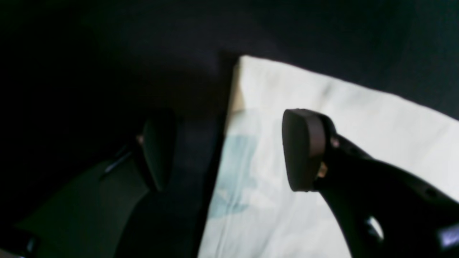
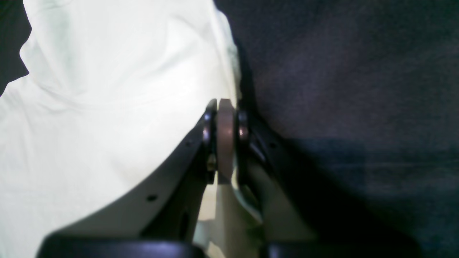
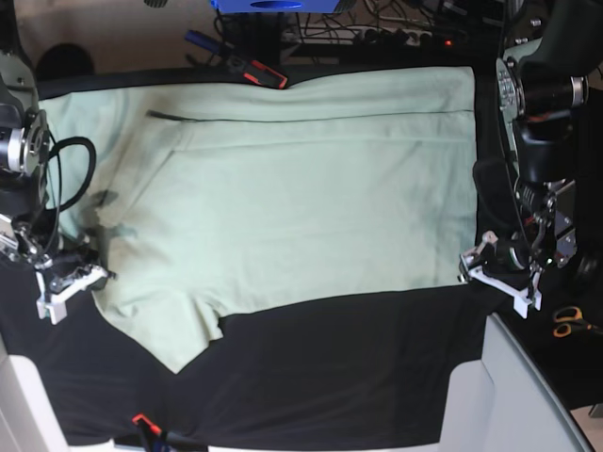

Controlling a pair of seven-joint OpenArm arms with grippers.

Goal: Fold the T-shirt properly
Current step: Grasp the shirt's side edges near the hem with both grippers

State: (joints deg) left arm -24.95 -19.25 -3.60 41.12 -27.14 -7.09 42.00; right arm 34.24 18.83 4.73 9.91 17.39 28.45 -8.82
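The pale mint-green T-shirt (image 3: pixel 301 207) lies spread flat on the black table cloth (image 3: pixel 330 367), with one sleeve pointing toward the front left. My left gripper (image 1: pixel 231 150) is open over the shirt's corner (image 1: pixel 287 93). One finger is above the shirt and the other above the black cloth. In the base view it (image 3: pixel 474 266) sits at the shirt's right front corner. My right gripper (image 2: pixel 225 143) is shut on the edge of the shirt (image 2: pixel 107 107). In the base view it (image 3: pixel 80 278) is at the shirt's left edge by the sleeve.
Orange-handled scissors (image 3: pixel 570 323) lie at the right edge. A red and black tool (image 3: pixel 259 73) and cables lie behind the shirt. A pale panel (image 3: pixel 509 395) stands at the front right. A small orange item (image 3: pixel 143 421) sits at the front edge.
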